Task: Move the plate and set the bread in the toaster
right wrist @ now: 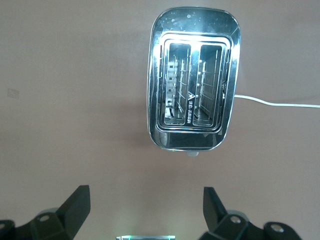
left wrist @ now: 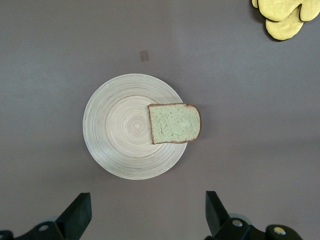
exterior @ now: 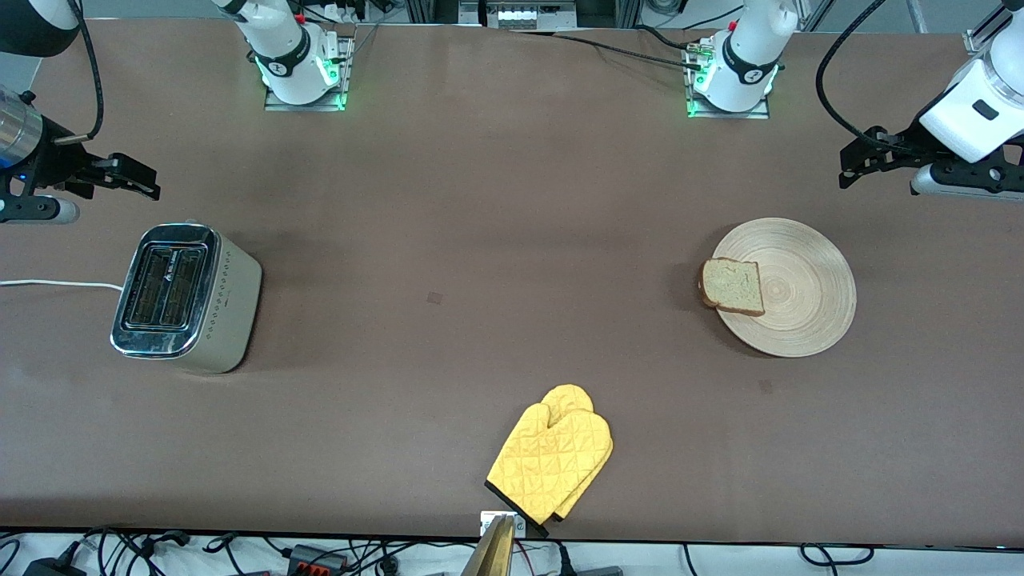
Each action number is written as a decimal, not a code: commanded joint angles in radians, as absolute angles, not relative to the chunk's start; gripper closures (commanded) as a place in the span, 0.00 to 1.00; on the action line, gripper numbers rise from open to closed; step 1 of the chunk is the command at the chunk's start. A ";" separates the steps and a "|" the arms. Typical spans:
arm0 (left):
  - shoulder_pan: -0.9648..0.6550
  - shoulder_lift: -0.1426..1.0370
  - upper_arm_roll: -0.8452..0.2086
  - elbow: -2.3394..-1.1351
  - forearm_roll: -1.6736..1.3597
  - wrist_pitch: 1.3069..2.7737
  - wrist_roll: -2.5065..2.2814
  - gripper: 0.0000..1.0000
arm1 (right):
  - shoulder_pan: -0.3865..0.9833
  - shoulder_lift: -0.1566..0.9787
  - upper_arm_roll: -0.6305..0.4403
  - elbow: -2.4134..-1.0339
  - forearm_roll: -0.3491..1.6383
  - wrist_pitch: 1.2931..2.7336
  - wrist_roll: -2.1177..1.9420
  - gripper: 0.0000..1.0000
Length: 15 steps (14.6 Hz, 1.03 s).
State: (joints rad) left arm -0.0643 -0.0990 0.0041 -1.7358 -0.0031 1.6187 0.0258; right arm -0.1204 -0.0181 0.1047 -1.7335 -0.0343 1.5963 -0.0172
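Note:
The light wooden plate (exterior: 808,296) lies toward the left arm's end of the table. The bread (exterior: 732,286) lies flat on it and overhangs the rim on the side toward the toaster. The left wrist view shows the plate (left wrist: 117,130) and the bread (left wrist: 174,123) from above. My left gripper (exterior: 854,166) is open and empty, up in the air beside the plate; its jaws stand wide apart in the left wrist view (left wrist: 147,212). The toaster (exterior: 186,298) stands at the right arm's end with both slots empty (right wrist: 192,80). My right gripper (exterior: 138,180) hangs open and empty beside the toaster (right wrist: 146,210).
A pair of yellow quilted oven mitts (exterior: 552,462) lies near the table's front edge, midway along it, and shows in the left wrist view (left wrist: 282,15). The toaster's white cord (exterior: 56,283) runs off toward the table's end (right wrist: 275,103).

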 commanded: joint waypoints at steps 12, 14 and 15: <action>-0.069 -0.094 0.003 -1.717 0.015 1.592 0.028 0.00 | -0.138 -0.018 0.115 -1.726 -0.015 1.583 -0.040 0.00; -0.058 -0.081 0.006 -1.717 0.008 1.576 0.029 0.00 | -0.137 -0.017 0.115 -1.726 -0.015 1.583 -0.040 0.00; -0.058 -0.072 0.009 -1.715 0.006 1.566 0.029 0.00 | -0.135 -0.017 0.115 -1.724 -0.015 1.583 -0.040 0.00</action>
